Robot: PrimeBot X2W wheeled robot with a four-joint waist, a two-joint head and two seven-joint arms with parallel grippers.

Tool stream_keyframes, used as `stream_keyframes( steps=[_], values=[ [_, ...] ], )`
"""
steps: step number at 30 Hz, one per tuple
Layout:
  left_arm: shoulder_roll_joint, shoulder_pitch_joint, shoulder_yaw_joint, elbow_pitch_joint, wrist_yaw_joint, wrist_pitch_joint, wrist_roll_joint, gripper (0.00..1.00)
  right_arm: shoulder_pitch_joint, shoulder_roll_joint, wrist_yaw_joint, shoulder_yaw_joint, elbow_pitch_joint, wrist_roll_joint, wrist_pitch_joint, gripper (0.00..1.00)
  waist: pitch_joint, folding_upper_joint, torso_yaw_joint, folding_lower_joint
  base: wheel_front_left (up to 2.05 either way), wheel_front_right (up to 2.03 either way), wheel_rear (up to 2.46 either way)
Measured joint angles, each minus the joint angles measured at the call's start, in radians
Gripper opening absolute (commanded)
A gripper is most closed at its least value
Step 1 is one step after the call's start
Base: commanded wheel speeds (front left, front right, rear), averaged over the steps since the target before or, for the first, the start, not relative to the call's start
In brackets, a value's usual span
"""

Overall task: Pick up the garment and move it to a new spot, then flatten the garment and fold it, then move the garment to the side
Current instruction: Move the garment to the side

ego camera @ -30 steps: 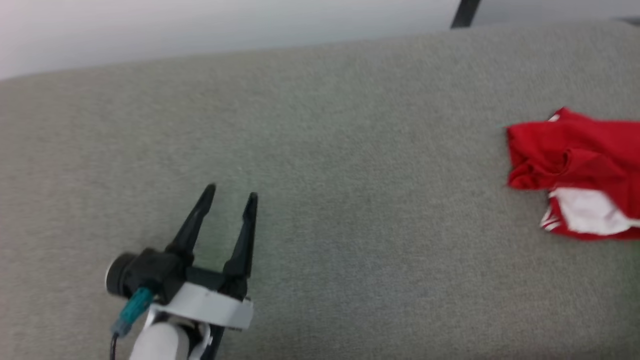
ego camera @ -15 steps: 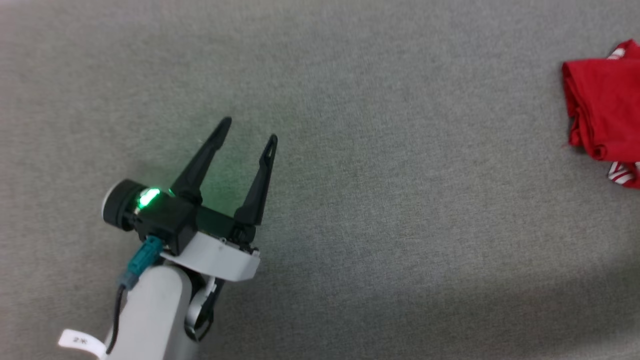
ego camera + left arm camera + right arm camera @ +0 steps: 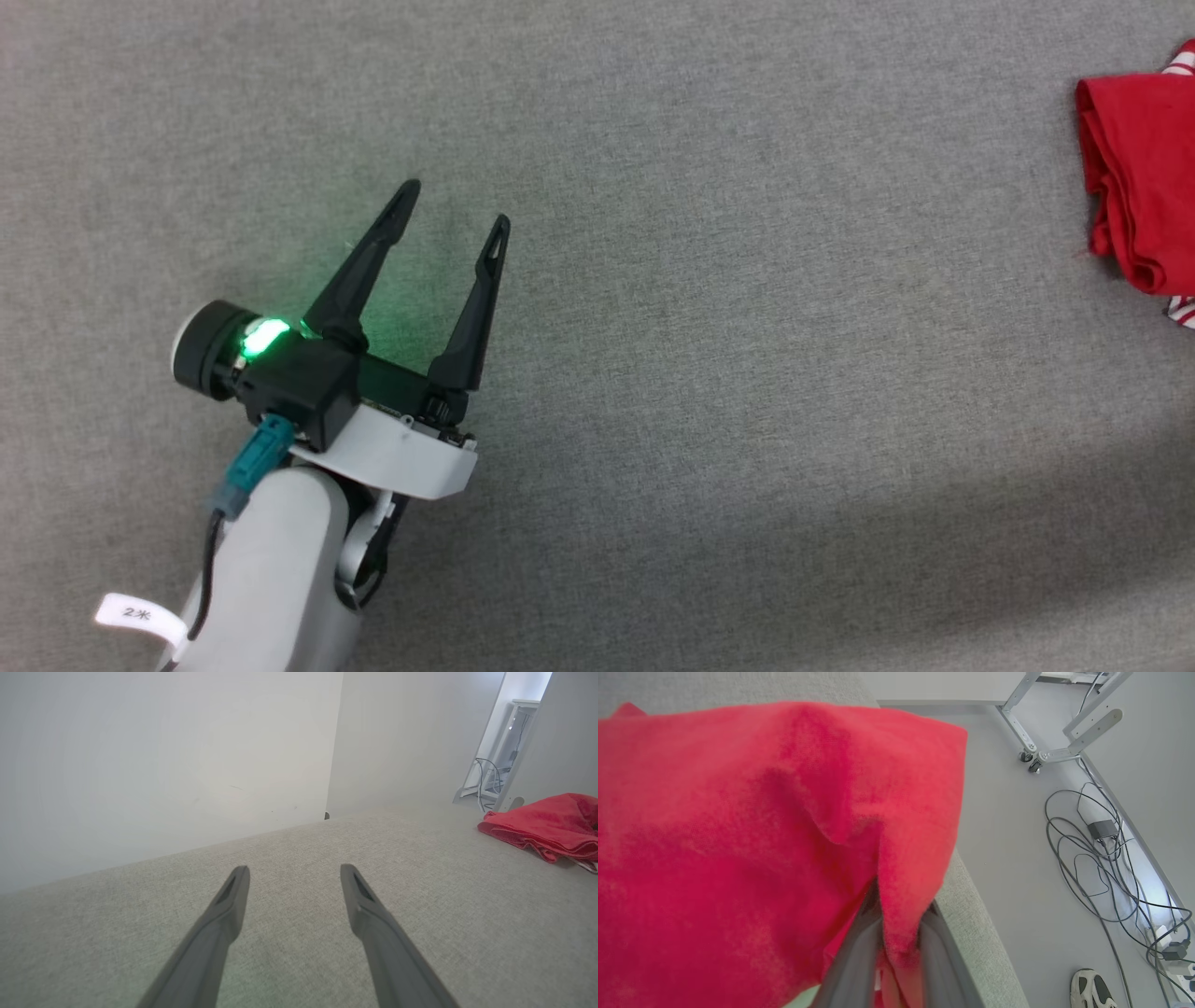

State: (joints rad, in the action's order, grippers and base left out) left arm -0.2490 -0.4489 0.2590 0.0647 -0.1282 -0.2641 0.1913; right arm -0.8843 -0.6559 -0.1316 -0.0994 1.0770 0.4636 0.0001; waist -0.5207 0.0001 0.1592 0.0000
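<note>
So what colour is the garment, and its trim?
The garment is red; its trim is white with red stripes, clearest in the head view.

The right pincer [image 3: 900, 914] pinches a fold of the red garment [image 3: 738, 835], which drapes over the grey surface [image 3: 978, 938]. On the floor [image 3: 1017, 826] right of the garment are tangled cables [image 3: 1101, 858], a white shoe [image 3: 1092, 989] and a wheeled metal frame [image 3: 1045, 732].

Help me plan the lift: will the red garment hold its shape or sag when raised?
Likely floppy: the garment drapes in soft folds around the right fingers. Probably won't roll: it lies crumpled on the grey surface.
</note>
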Motion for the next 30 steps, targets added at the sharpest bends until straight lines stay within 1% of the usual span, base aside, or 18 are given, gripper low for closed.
stream_keyframes(
  steps=[5, 10, 12, 13, 14, 15, 16, 20, 23, 27, 30],
  values=[
    [0.001, 0.0, 0.001, -0.001, 0.0, 0.0, -0.006, 1.0, -0.025, -0.003, 0.0, 0.001, 0.054, -0.036, -0.052, 0.0, 0.009, 0.0, -0.007, 0.0001, 0.0, 0.0, 0.0],
    [0.013, 0.005, 0.005, 0.002, 0.0, 0.0, -0.002, 1.0, -0.04, -0.03, 0.0, 0.0, 0.11, -0.091, -0.101, 0.0, 0.032, 0.0, -0.02, 0.0, 0.0, 0.0, 0.0],
    [0.017, 0.008, 0.005, 0.002, 0.0, 0.0, 0.002, 1.0, -0.049, -0.03, 0.0, 0.0, 0.128, -0.106, -0.114, 0.0, 0.042, 0.0, -0.028, 0.0001, 0.0, 0.0, 0.0],
    [0.018, 0.011, 0.004, 0.002, -0.001, 0.0, 0.002, 1.0, -0.052, -0.029, 0.0, 0.0, 0.134, -0.112, -0.117, 0.23, 0.047, -0.0001, -0.031, 0.0001, 0.0, 0.0, 0.0],
    [0.02, 0.016, 0.002, 0.002, -0.001, 0.0, 0.002, 1.0, -0.055, -0.027, 0.0, 0.001, 0.14, -0.114, -0.126, 0.42, 0.054, 0.0, -0.035, 0.0, 0.0, 0.0, 0.0],
    [0.022, 0.021, 0.0, 0.003, -0.001, 0.0, 0.002, 1.0, -0.057, -0.028, 0.0, 0.0, 0.145, -0.122, -0.134, 0.95, 0.06, 0.0, -0.038, 0.0, 0.0, 0.0, 0.0],
    [0.027, 0.027, -0.002, 0.003, -0.001, 0.0, 0.002, 1.0, -0.058, -0.03, 0.0, -0.001, 0.148, -0.131, -0.141, 1.0, 0.068, 0.0, -0.042, 0.0001, 0.0, 0.0, 0.0],
    [0.043, 0.061, -0.023, 0.008, -0.001, 0.0, 0.002, 1.0, -0.059, -0.034, 0.0, -0.005, 0.155, -0.148, -0.176, 1.0, 0.106, 0.0, -0.058, 0.0, 0.0, 0.0, 0.0],
    [0.05, 0.097, -0.044, 0.012, -0.001, 0.0, 0.003, 1.0, -0.049, -0.031, 0.0, -0.027, 0.146, -0.162, -0.186, 1.0, 0.144, 0.0, -0.071, 0.0, 0.0, 0.0, 0.0],
    [0.053, 0.148, -0.07, 0.023, 0.0, 0.0, 0.005, 1.0, -0.021, -0.008, 0.0, -0.074, 0.106, -0.167, -0.193, 1.0, 0.201, 0.0, -0.091, 0.0, 0.0, 0.0, 0.0],
    [0.052, 0.185, -0.092, 0.036, -0.001, 0.0, 0.01, 1.0, 0.013, 0.028, 0.0, -0.123, 0.064, -0.164, -0.185, 1.0, 0.244, 0.0, -0.107, 0.0, 0.0, 0.0, 0.0]
  ],
)
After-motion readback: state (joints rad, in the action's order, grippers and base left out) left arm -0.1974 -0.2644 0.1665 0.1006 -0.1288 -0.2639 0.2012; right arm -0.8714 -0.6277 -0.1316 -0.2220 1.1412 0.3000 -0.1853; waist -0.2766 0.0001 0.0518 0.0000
